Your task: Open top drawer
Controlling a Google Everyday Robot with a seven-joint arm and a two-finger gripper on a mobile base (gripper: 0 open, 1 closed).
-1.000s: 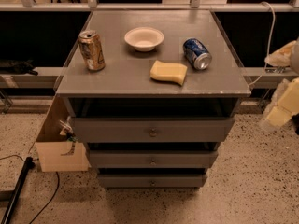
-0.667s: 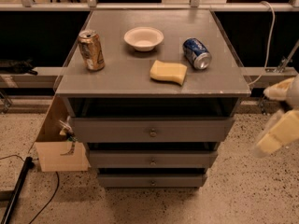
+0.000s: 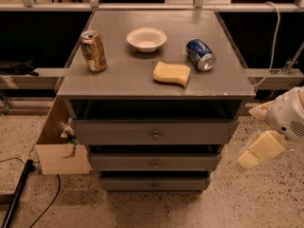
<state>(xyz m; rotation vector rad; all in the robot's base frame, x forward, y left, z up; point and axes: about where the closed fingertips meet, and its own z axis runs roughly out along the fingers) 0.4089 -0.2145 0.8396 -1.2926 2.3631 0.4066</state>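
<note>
The top drawer (image 3: 118, 133) is the widest grey front of three under the grey table top, with a small round knob (image 3: 155, 136) at its centre. A dark gap shows above its front panel. My gripper (image 3: 248, 137) is at the right edge of the camera view, to the right of the drawer stack and apart from it, at about the height of the top and middle drawers. Its two cream fingers (image 3: 264, 148) are spread apart and hold nothing. The white wrist behind them is partly cut off by the frame edge.
On the table top (image 3: 123, 80) stand an upright gold can (image 3: 93, 50), a white bowl (image 3: 147, 38), a blue can on its side (image 3: 200, 54) and a yellow sponge (image 3: 171, 73). Two narrower drawers (image 3: 123, 163) sit below. A cardboard box (image 3: 59, 151) stands at the left.
My gripper has moved down and to the left, from beside the table top to the level of the drawers. The drawers and the things on the table have not moved.
</note>
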